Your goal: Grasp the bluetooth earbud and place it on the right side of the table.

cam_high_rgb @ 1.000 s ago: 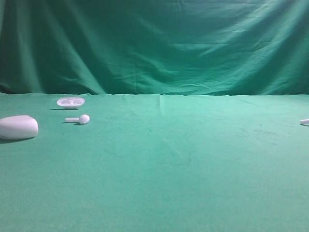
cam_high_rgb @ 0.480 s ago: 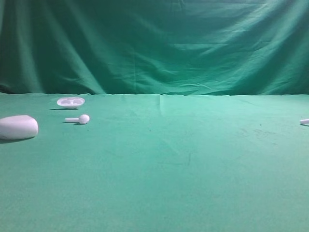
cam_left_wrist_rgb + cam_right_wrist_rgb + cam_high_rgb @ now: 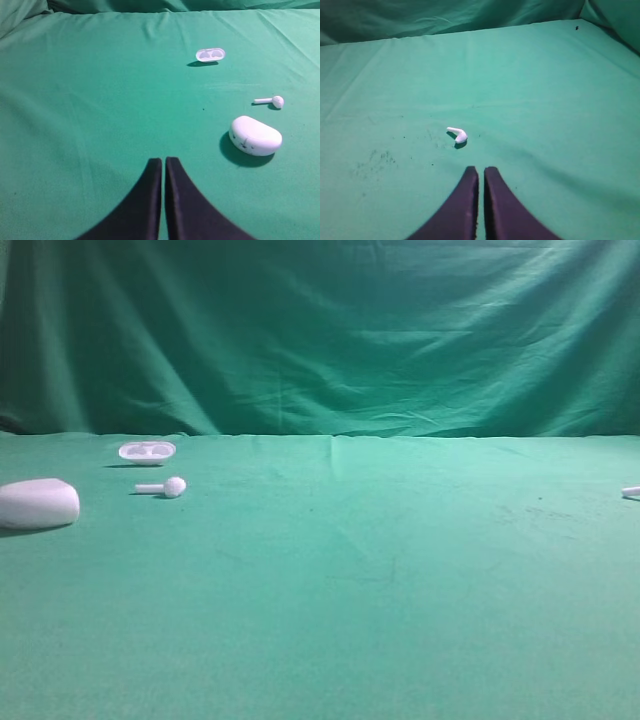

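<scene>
Where the green cloth-covered table [image 3: 400, 590] meets the right border of the exterior high view, a tiny glossy white bluetooth earbud [image 3: 632, 492] lies cut off by the frame, only one end showing. From the right wrist camera the same earbud [image 3: 457, 134] is seen whole, lying on its side on the cloth, a short way ahead of the right gripper [image 3: 480, 172] and apart from it. That gripper's two dark fingers stand pressed together with only a thin slit between them, holding nothing.

A second white earbud [image 3: 164, 486], rounded head to the right and stem to the left, lies on the left part of the table. Just behind it sits a shallow white oval tray [image 3: 147, 450] with two hollows; its interior is too small to read. Nearer the left border rests a larger smooth white rounded shell [image 3: 38, 503], faint marks on its face in the left wrist view, illegible. The left gripper [image 3: 163, 164] is likewise closed and empty, well short of the shell. Both arms are out of the exterior view.
</scene>
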